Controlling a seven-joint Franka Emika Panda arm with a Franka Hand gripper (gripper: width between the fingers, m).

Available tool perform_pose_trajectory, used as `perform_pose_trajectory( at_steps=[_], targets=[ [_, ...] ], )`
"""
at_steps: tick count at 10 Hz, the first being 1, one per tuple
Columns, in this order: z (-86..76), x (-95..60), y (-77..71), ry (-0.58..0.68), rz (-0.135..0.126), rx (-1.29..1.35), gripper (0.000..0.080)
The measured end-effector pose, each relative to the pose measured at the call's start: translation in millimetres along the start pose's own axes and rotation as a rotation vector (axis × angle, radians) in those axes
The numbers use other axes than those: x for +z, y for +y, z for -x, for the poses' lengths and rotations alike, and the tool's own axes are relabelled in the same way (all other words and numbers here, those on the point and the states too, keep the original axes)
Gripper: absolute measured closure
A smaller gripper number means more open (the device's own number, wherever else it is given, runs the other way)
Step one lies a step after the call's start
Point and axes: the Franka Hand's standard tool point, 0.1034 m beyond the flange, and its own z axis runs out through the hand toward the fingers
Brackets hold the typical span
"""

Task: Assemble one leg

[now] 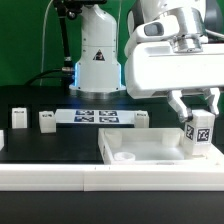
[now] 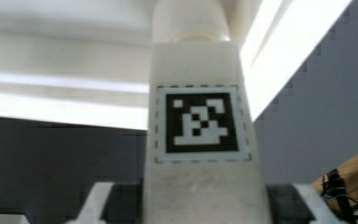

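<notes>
Black desk (image 1: 40, 150), big white panel (image 1: 160, 148) lying up front. Over at about 4 o'clock, the claw (image 1: 196, 112) is clamped on the leg (image 1: 201, 133), upright, tag facing out, above the panel. Can't tell if they're touching.

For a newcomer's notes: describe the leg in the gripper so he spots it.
Find the white panel in front. Over its corner at the exterior view's right, the gripper holds the leg upright. Only it is gripped; the other small blocks stand loose.
</notes>
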Motion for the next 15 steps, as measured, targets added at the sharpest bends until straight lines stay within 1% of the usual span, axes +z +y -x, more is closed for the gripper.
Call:
perform_pose_trajectory(
  at_steps=[1, 2, 3, 4, 5, 9, 11, 13, 14, 15],
  targets=[
    [-1.4, 1.0, 0.3, -0.025, -0.005, 0.001, 0.0504],
    [0.5, 1.9, -0.1, -0.034, -0.007, 0.001, 0.0504],
    [1.1, 2.1, -0.2, -0.036, -0.007, 0.001, 0.0332],
    [1.2, 2.2, -0.2, -0.037, -0.008, 0.001, 0.0194],
    [1.4, 2.2, -0.3, -0.037, -0.008, 0.001, 0.0164],
    [1.5, 1.4, -0.4, -0.05, -0.01, 0.0, 0.0151],
    [-9.8, -8.9, 0.1, -0.06, -0.012, -0.005, 0.0151],
    [-16.4, -13.7, -1.7, -0.079, -0.018, -0.009, 0.0151],
    [-12.9, -12.0, -3.0, -0.108, -0.024, -0.01, 0.0151],
    [-13.6, -11.9, -2.5, -0.104, -0.023, -0.009, 0.0151]
  ],
)
